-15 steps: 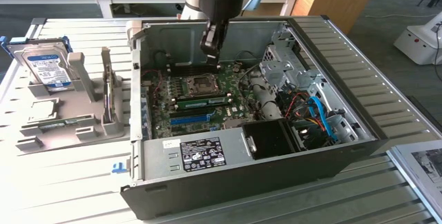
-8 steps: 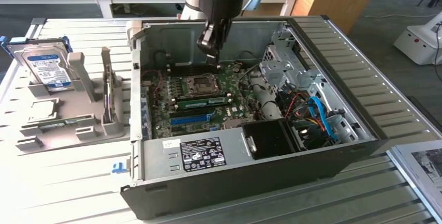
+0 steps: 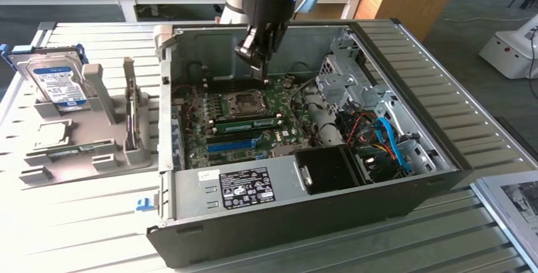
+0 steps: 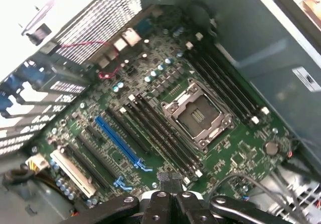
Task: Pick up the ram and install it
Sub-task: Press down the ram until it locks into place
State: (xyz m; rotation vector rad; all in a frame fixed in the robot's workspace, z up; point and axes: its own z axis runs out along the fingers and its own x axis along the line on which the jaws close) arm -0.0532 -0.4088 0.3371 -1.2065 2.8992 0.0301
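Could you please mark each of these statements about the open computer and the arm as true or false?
1. The gripper hangs above the motherboard inside the computer case. True.
2. A cooler covers the CPU socket. False: the socket is bare.
3. A hard drive stands in the grey holder at the exterior view's left of the case. True.
4. The case's side is closed. False: it is open, with its inside showing.
5. In the exterior view, a green ram stick sits between the socket and the blue slot. True.
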